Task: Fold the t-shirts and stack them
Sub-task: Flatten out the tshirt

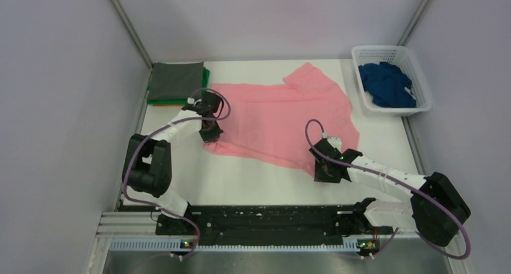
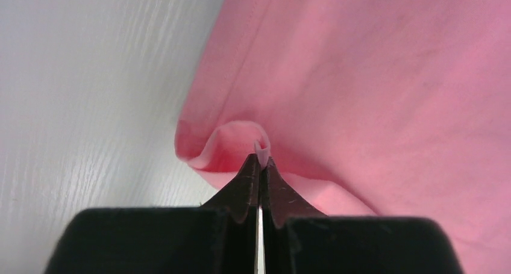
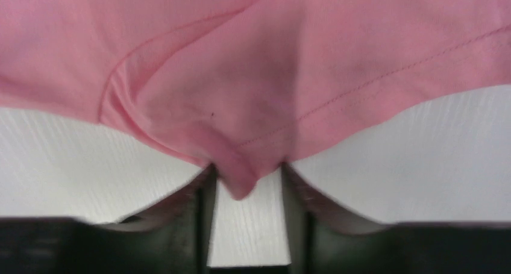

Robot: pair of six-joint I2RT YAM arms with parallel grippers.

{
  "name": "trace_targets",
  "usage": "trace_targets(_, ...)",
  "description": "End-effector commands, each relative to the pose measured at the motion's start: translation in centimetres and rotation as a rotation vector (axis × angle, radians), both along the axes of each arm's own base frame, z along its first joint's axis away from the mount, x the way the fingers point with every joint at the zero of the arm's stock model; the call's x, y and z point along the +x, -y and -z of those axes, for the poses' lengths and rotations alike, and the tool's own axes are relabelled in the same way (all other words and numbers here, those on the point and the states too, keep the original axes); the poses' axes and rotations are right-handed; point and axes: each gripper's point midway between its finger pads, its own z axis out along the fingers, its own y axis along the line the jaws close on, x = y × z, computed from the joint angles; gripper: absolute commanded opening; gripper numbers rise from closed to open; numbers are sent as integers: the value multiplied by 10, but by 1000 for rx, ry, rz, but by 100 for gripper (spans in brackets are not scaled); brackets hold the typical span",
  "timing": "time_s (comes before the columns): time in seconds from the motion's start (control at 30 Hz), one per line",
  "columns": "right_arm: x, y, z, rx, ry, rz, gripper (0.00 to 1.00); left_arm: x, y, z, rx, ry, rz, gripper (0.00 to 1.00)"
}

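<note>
Nearest the arm bases, the right gripper (image 3: 247,167) sits low on the table (image 1: 253,186) at the near-right corner of the pink t-shirt (image 1: 283,114). Its fingers are partly open, and a small tongue of the stitched edge droops into the gap between them; the cloth brushes the inner face of one finger but nothing is clamped. The corner lies straight ahead of the fingers and slightly above the tabletop, so by my judgement this arm only needs to close where it is to take hold. A little farther out on the other side, the left gripper (image 2: 260,161) has its fingers pressed together on a raised pinch of pink cloth at the near-left corner, with a soft curl of fabric puckered up around the tips. The near edge of the shirt runs between the two grippers, and the shirt's long axis lies left to right across the table, tilted a little, with the right end nearer. The shirt is spread mostly flat, thin and limp, with shallow wrinkles and one sleeve pointing toward the far side. Beyond it at the far left, a folded grey t-shirt (image 1: 176,80) rests on a green t-shirt (image 1: 206,76). At the far right, a dark blue t-shirt (image 1: 388,84) is crumpled in the white basket (image 1: 393,49).
</note>
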Motion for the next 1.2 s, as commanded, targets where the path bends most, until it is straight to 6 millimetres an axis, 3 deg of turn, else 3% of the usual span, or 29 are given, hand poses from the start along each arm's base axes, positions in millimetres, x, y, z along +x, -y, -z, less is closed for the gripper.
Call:
trace_targets(0.0,3,-1,9,-18,15,29,31,-13,5,-13,-6,38,2,0)
trace_targets(0.1,5,-2,3,-4,33,29,0,-21,7,-19,-2,52,6,0)
trace_targets(0.2,-4,2,-9,-16,4,22,0,-32,6,-25,4,65,2,0)
trace_targets(0.43,-60,26,-39,-63,-180,55,0,-78,2,-20,-5,77,-37,0)
trace_targets(0.57,-83,26,-43,-44,-242,53,2,-107,5,-9,-47,62,-75,0)
trace_targets(0.7,-104,21,-36,-37,-329,23,5,-135,11,-11,-76,66,-75,0)
trace_targets(0.83,-125,23,-30,-51,-416,-17,10,-168,3,2,-65,3,-103,0)
trace_targets(0.97,-129,21,-28,-32,-432,-44,27,-198,1,17,-79,-81,-143,0)
trace_targets(1.03,-126,20,-30,-30,-415,-55,30,-208,5,15,-99,-95,-141,3)
trace_targets(1.1,-118,19,-34,-29,-378,-62,41,-217,11,10,-116,-104,-121,12)
trace_targets(1.17,-110,14,-39,-14,-336,-81,42,-224,16,4,-133,-116,-104,15)
